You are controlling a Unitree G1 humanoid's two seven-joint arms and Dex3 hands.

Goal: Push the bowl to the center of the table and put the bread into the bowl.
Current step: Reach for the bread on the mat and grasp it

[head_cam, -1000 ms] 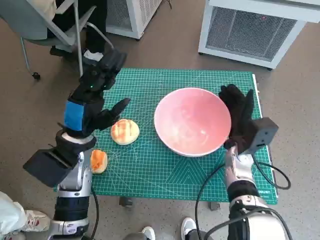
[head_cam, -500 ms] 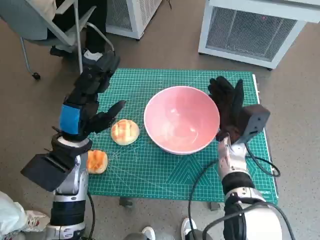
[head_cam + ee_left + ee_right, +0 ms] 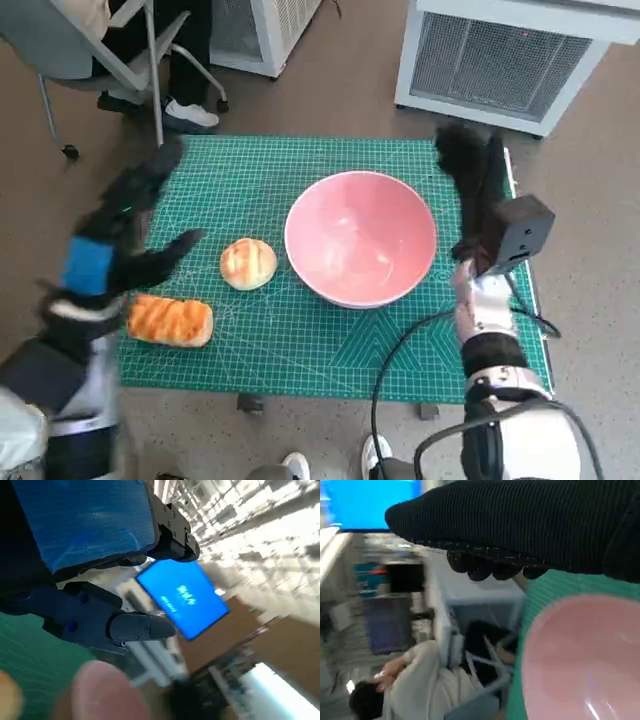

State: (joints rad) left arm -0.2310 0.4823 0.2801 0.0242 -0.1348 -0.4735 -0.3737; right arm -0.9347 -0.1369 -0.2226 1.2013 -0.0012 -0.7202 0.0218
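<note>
Both hands are being held above the green mat with nothing in them. The left hand is blurred in the head view, its fingers spread apart over the mat's left edge; in the left wrist view its black fingers are seen stretched out and touching nothing. The right hand is being held up at the mat's right side with its fingers extended away from the robot; it is not touching the bowl.

A pink bowl is being shown just to the left of the right hand, upright, its opening facing up and nothing inside it; in the right wrist view its pink rim is lying below the glove.

A round bread roll is lying on the mat between the left hand and the bowl, just beside the bowl's rim and apart from the left hand's fingers. A long loaf is lying just below the left hand, nearer the robot, its long axis running left to right across the mat.
</note>
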